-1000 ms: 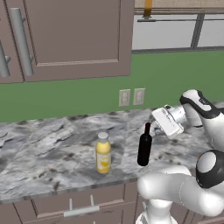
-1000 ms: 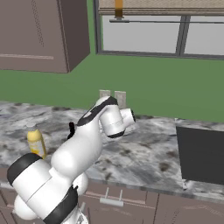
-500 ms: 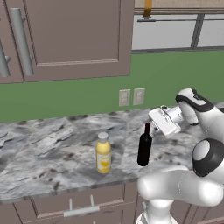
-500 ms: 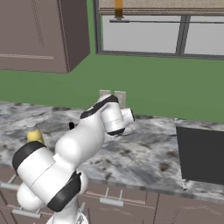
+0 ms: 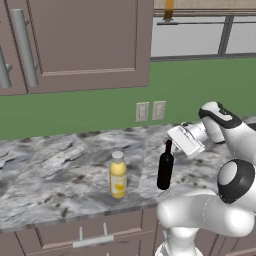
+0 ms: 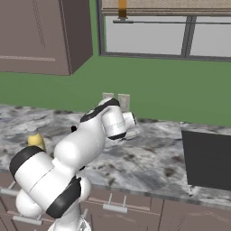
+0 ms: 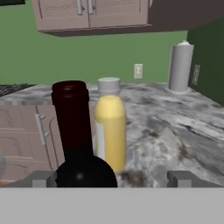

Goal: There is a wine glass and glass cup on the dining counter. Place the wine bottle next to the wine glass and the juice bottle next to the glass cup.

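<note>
Marbled worktop over brown cabinets, green wall behind, two bottles standing, arm hovering at the dark one.

Left base view, left to right: juice bottle stood upright on the worktop near its front edge, wine bottle upright at its 3 o'clock, near but apart, then the gripper at the wine bottle's 2 o'clock, level with its neck and just beside it, not touching. Claw was spread wide, nothing pinched. Hand view: wine bottle loomed close between the two finger tips, neck nearer the left one, juice bottle just behind at its 2 o'clock, pale grey canister far back at 1 o'clock. Right base view: juice bottle peeked out at 9 o'clock of the arm, wall sockets behind, black appliance at 3 o'clock.
</note>
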Robot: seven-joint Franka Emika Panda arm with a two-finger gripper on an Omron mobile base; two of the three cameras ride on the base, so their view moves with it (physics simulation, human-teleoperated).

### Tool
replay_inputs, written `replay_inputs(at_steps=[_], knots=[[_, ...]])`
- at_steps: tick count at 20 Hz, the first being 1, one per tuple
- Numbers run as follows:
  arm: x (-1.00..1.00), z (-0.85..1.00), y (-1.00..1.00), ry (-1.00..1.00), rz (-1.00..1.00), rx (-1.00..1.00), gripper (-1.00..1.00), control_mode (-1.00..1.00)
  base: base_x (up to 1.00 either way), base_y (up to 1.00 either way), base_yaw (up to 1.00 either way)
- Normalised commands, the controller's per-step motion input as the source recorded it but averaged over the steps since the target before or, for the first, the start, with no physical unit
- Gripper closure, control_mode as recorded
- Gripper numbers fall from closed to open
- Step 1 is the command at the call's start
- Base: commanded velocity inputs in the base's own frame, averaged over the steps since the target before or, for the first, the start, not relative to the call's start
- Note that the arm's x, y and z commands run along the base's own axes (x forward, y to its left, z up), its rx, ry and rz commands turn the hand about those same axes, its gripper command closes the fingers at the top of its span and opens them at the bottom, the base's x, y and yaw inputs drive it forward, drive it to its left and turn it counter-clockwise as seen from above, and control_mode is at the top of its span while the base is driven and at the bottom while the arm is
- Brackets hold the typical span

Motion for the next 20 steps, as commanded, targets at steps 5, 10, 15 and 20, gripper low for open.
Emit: replay_inputs(at_steps=[5,10,15,20], knots=[[-0.15,-0.03,0.06,0.05,0.0,0.0,-1.0,-1.0,0.0,0.0,0.0],[-0.11,0.0,0.09,0.01,0.0,0.0,-1.0,-1.0,0.0,0.0,0.0],[0.02,0.0,0.13,0.0,0.0,0.0,-1.0,-1.0,0.0,0.0,0.0],[0.1,0.0,0.09,0.0,0.0,0.01,-1.0,-1.0,0.0,0.0,0.0]])
